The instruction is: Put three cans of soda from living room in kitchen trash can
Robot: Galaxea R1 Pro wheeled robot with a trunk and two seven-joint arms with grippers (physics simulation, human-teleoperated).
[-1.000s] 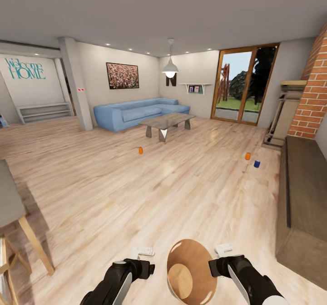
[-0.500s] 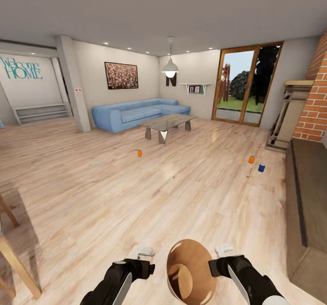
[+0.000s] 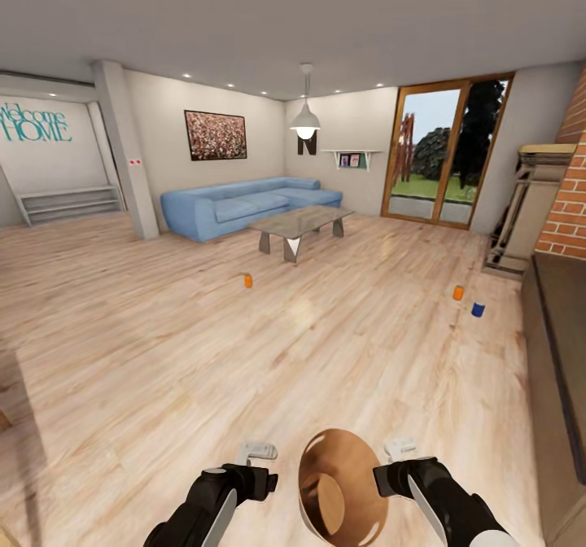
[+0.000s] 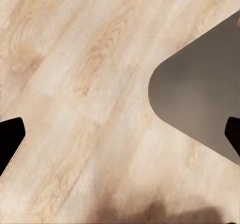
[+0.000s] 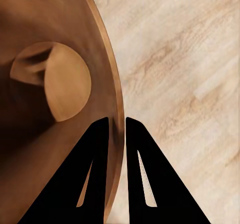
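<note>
While the right gripper (image 5: 116, 126) pinches the bin (image 3: 338, 486) rim, nothing lies inside; left gripper (image 4: 120, 139) spread, holding nothing. Two orange cans (image 3: 248, 281) (image 3: 458, 292) and a blue can (image 3: 478, 309) stand on the floor (image 3: 203, 343).

**Bright, even light with stretched edges**

Recessed ceiling spots (image 3: 185, 76), a lit pendant lamp (image 3: 305, 120) and the daylit glass door (image 3: 443, 155) brighten the room — shadows stay soft. The floor (image 3: 244, 343) shows faint sheen. Walls bow outward at the edges; wrist views look slightly blurred, perhaps from closeness.
</note>
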